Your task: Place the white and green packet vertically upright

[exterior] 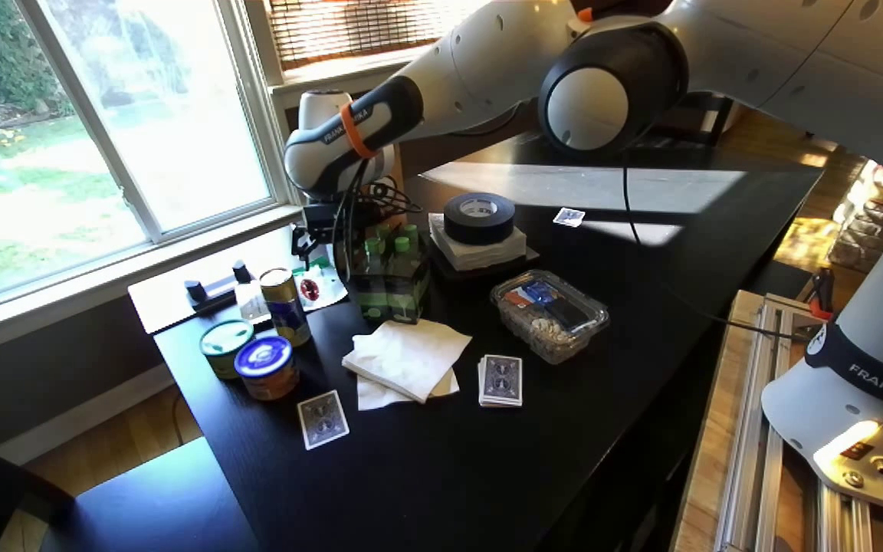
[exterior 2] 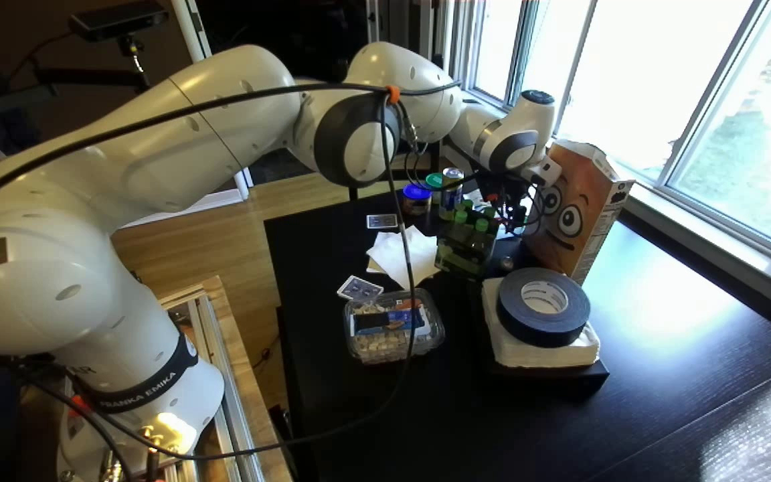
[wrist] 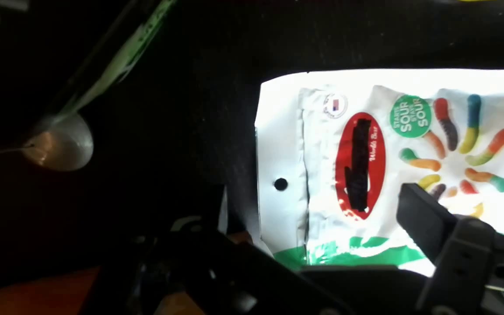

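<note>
The white and green packet (wrist: 374, 175) is a white candy bag with a green band, a red oval and pictures of gummy worms. It lies flat on the dark table. In an exterior view the packet (exterior: 326, 285) lies near the window, behind the green bottles. My gripper (wrist: 317, 210) is open above the packet. In the wrist view, one finger is over the printed face and the other is off the end with the punched hole. The packet's far end runs out of the wrist view. In an exterior view my gripper (exterior: 317, 257) is partly hidden by cables.
A carrier of green bottles (exterior: 392, 284) and a tall orange box (exterior 2: 576, 214) stand close to the gripper. Cans (exterior: 282, 307) and lidded tubs (exterior: 265, 360) stand nearby. Tape (exterior 2: 543, 308), napkins (exterior: 411, 356), cards (exterior: 501, 379) and a clear plastic container (exterior: 553, 314) lie around.
</note>
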You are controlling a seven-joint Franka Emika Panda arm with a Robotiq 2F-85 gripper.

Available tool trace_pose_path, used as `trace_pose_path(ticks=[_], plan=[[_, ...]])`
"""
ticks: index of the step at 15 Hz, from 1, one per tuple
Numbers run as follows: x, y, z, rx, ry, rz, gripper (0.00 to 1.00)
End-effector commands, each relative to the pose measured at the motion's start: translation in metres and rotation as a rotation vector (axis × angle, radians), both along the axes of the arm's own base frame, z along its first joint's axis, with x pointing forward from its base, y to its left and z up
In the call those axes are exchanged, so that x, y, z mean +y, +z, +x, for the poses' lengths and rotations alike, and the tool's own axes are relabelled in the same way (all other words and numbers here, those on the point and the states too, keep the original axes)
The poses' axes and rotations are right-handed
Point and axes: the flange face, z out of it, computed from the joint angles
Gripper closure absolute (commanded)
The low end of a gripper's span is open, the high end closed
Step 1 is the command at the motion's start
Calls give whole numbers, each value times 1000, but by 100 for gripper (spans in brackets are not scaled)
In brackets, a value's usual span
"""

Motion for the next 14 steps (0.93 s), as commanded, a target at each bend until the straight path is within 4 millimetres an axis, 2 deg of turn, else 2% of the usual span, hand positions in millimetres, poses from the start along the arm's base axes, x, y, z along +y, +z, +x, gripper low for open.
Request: trace_pose_path(ticks=[1,3,6,7,9,10,11,12,14], plan=[[-11,-18,6,-14,40,14,0],[-18,-26,7,-21,45,17,0],[-24,-25,9,-22,40,32,6],[-24,-26,8,-15,41,40,15],[-24,-28,6,15,45,43,19],[-22,-22,7,26,43,46,24],[-19,-16,8,31,35,50,19],[-13,-4,10,28,35,54,5],[0,18,13,20,40,52,0]])
